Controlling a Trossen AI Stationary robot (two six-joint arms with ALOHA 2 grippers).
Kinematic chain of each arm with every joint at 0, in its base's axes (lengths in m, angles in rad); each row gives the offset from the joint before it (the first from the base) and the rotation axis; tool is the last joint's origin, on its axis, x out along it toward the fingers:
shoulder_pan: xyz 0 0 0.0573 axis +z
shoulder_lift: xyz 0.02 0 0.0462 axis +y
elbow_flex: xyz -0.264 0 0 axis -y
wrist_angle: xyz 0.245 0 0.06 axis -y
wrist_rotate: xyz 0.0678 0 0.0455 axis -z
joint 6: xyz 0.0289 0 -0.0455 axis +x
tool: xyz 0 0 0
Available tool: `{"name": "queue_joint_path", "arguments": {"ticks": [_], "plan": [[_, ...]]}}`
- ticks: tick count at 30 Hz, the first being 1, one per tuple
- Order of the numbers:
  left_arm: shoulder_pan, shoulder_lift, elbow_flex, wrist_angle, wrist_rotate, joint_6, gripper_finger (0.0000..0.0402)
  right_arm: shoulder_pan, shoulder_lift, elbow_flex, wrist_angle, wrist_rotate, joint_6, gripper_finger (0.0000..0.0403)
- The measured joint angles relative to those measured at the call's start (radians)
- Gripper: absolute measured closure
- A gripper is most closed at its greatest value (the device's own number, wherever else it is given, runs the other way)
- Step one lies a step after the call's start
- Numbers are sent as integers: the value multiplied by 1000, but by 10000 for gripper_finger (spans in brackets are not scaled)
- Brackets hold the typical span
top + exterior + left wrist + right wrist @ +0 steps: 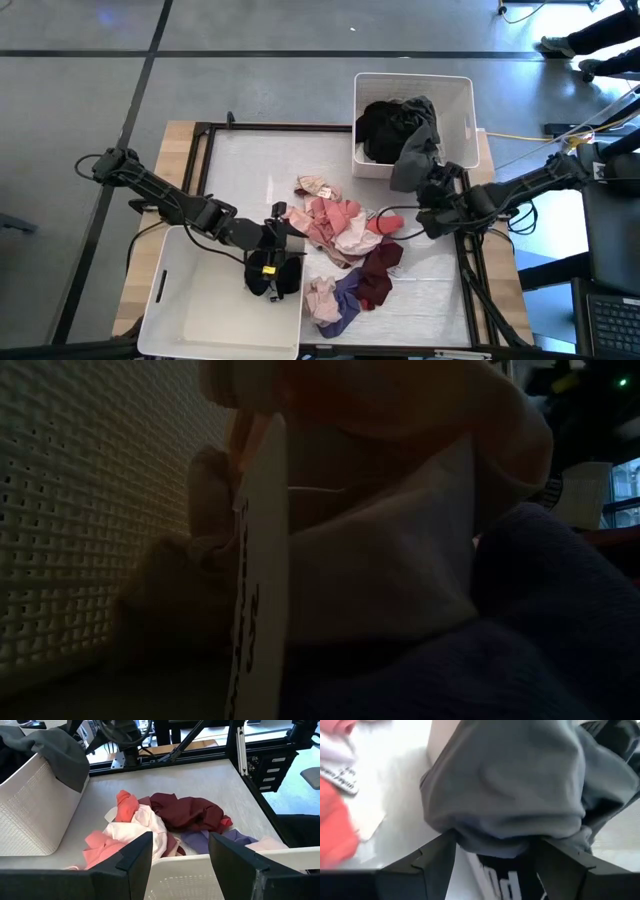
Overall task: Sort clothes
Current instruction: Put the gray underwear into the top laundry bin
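right gripper [428, 200] jaws spread, straddling grey garment [415, 160] draped over far bin [462, 92] rim, not clamped | left gripper [272, 262] agape, empty, above near bin [175, 310] | pink-maroon pile [345, 250] between bins | advice: nudge grey fully inside; avoid snagging rim

Grey tiled floor [250, 85] with dark seams surrounds the wooden table [180, 140].

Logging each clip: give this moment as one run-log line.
task: sort clothes | left hand: open, over near bin | right hand: open at grey garment draped over far bin | pile: unsorted
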Motion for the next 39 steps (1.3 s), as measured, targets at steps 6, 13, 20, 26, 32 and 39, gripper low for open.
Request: {"name": "queue_joint_path", "arguments": {"ticks": [6,13,20,26,32,39], "plan": [[0,0,0,0,0,3,219,-1,7,-21,52,82,-38,166],[0,0,0,1,0,4,219,-1,7,-21,50,86,-45,326],[16,0,0,25,-2,8,219,-1,7,57,38,85,-120,375],[24,0,0,29,-3,8,219,-1,7,248,39,141,-258,396],[24,0,0,29,-4,8,219,-52,6,416,38,289,-389,384],[24,0,0,27,-4,12,219,-280,4,541,83,329,-565,396]]}}
